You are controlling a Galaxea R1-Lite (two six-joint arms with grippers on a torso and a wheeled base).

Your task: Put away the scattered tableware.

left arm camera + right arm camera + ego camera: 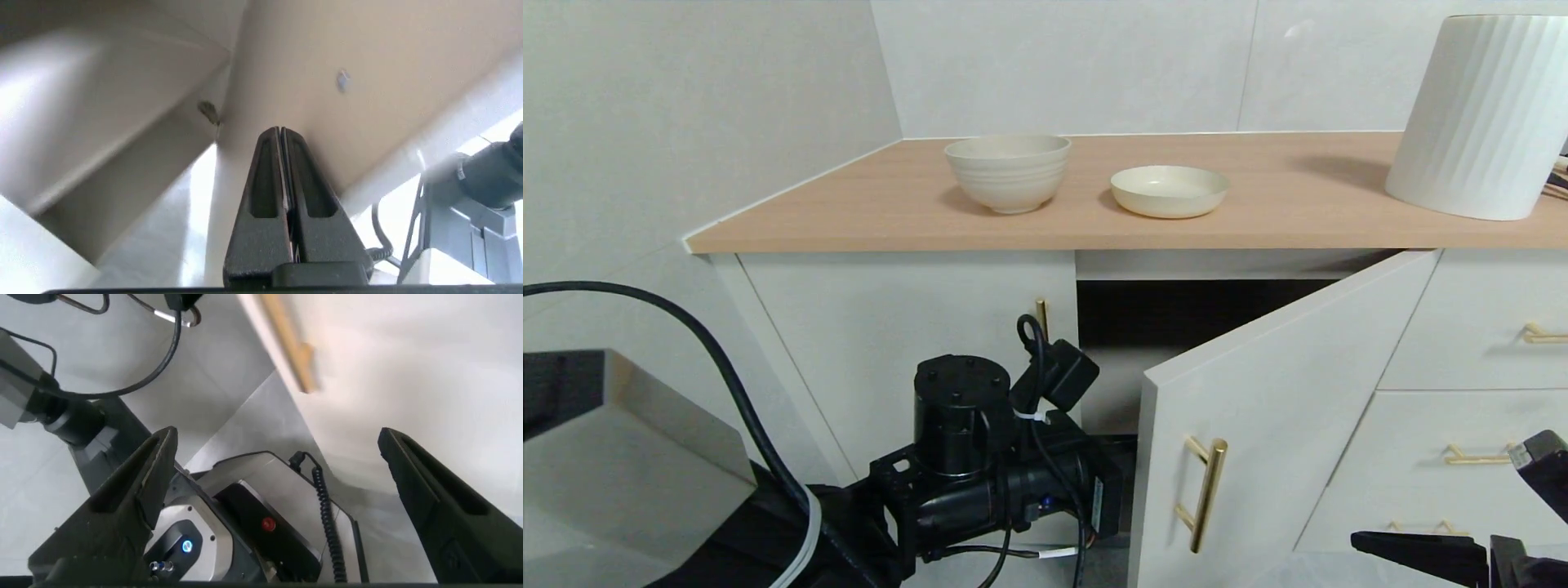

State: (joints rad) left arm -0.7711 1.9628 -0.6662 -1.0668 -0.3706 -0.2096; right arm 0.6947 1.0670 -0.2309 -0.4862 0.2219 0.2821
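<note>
Counter (1298, 220) carries the tableware; cabinet door (1282, 392) below stands open, swung near-right; ribbed jar (1478, 114) far right; bowl (1008, 171) left, plate (1169, 190) just right of it, apart. Left claw (280, 135) clenched, empty, low at the cabinet opening; right claw (278, 441) released, near the handle (1202, 494). Probably reach next: rise clear of the counter lip and the door's top corner; there is room around the plate.
</note>
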